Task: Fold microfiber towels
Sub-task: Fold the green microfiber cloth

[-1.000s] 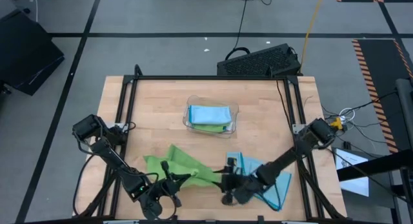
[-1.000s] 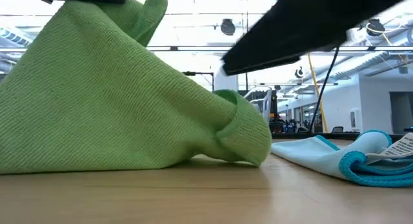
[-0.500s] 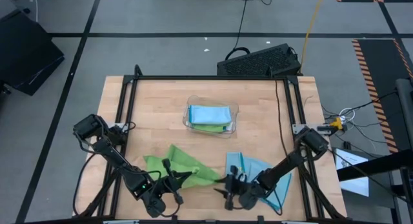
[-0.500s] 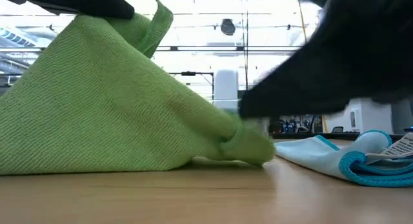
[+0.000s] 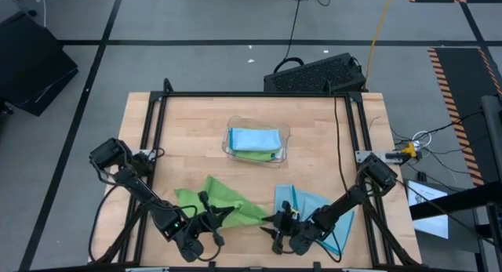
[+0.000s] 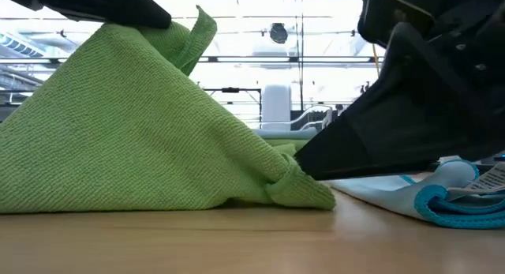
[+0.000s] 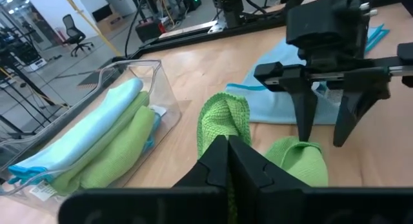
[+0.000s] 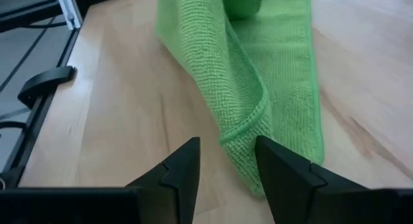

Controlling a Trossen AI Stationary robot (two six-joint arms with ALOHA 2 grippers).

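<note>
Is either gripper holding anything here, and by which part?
Left gripper is shut on the lime green microfiber towel's lifted corner. Right gripper, open, holds nothing.

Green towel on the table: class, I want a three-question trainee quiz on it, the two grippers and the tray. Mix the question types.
1. True or false: the left gripper is shut on the green towel.
2. Which lies nearest the right gripper? A) the tray B) a free corner of the green towel C) the blue towel's tag
3. Fill in: the tray holds folded towels, blue and ____.

Key: 1 true; 2 B; 3 green.
</note>
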